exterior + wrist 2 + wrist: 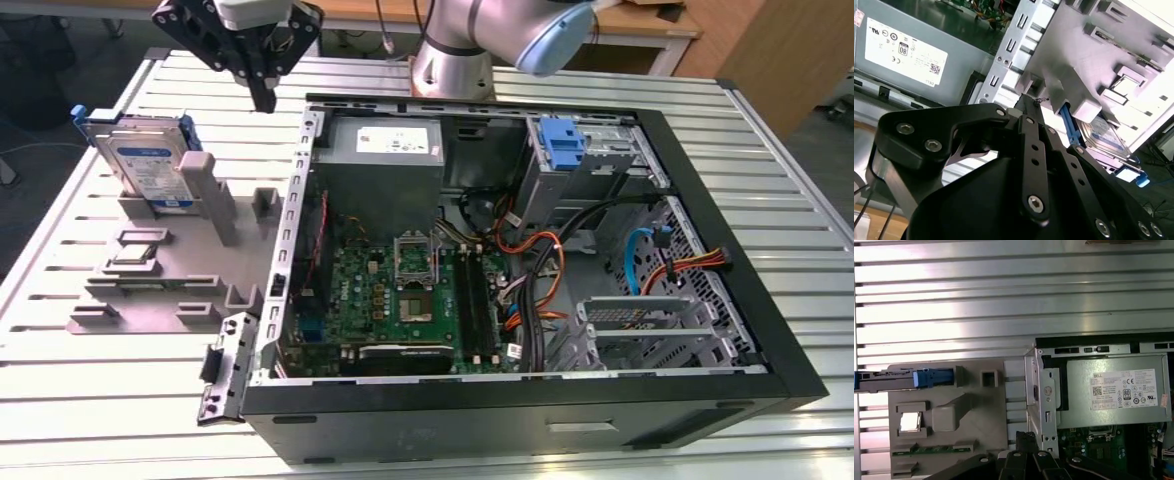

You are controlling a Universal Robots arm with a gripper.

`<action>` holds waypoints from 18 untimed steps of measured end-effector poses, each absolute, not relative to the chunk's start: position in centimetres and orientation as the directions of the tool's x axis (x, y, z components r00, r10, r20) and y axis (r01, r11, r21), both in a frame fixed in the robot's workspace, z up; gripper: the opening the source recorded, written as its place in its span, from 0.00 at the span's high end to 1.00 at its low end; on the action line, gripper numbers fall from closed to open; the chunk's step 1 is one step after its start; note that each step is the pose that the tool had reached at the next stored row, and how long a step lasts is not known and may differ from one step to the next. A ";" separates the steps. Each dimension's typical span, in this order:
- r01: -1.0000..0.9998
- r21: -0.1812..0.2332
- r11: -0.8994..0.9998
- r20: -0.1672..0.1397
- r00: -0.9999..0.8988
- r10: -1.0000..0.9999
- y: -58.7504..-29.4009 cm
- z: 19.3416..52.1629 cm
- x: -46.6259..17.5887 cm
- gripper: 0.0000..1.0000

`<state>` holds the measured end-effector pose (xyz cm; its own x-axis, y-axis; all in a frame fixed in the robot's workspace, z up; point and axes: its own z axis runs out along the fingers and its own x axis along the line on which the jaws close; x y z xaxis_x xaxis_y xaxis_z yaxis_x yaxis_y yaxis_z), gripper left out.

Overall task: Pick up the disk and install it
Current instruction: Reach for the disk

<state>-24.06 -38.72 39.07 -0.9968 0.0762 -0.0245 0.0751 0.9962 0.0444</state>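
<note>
The disk [142, 160], silver-grey with a white-and-blue label in a blue carrier, stands on edge in a grey holder [160, 270] at the exterior view's left. It appears in the first wrist view edge-on [904, 379] and partly behind the holder in the second wrist view [1104, 137]. My gripper [264, 98] hangs above the table between the holder and the computer case, to the right of the disk and apart from it. Its black fingers meet at their tips in both wrist views [1029, 100] [1026, 437], shut with nothing held.
The open computer case [287, 250] lies right of the holder, with a grey power supply [387, 145] at its far left corner, a motherboard [400, 290] and a drive bay with a blue bracket [563, 145]. The slatted metal table [134, 420] lies all around.
</note>
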 end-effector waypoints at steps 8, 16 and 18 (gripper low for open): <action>0.076 0.044 0.996 -0.024 -0.997 0.077 -38.3 39.0 -25.9 0.90; 0.076 0.044 0.996 -0.024 -0.997 0.077 -38.2 39.0 -26.9 0.90; 0.076 0.044 0.996 -0.024 -0.997 0.077 -38.2 39.0 -27.1 0.90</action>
